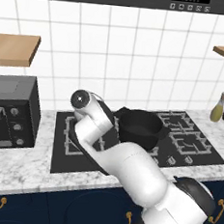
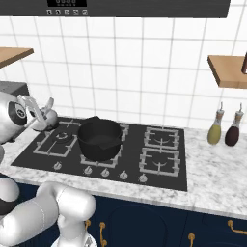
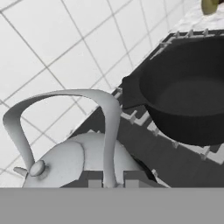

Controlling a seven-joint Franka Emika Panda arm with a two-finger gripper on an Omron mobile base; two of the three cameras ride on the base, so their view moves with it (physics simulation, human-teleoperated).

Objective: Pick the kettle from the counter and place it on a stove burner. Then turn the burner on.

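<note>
Gripper (image 3: 109,183) pinches the kettle (image 3: 78,162) by its arched handle; kettle tipped over, black pot (image 3: 192,100) at two o'clock.

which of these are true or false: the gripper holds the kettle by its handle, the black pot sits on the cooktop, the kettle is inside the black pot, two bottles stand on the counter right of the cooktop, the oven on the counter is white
1. The gripper holds the kettle by its handle. True: the fingertips are shut on the thin arched handle.
2. The black pot sits on the cooktop. True.
3. The kettle is inside the black pot. False: it is beside the pot, at the cooktop's left end.
4. Two bottles stand on the counter right of the cooktop. True.
5. The oven on the counter is white. False: it is dark grey to black.
</note>
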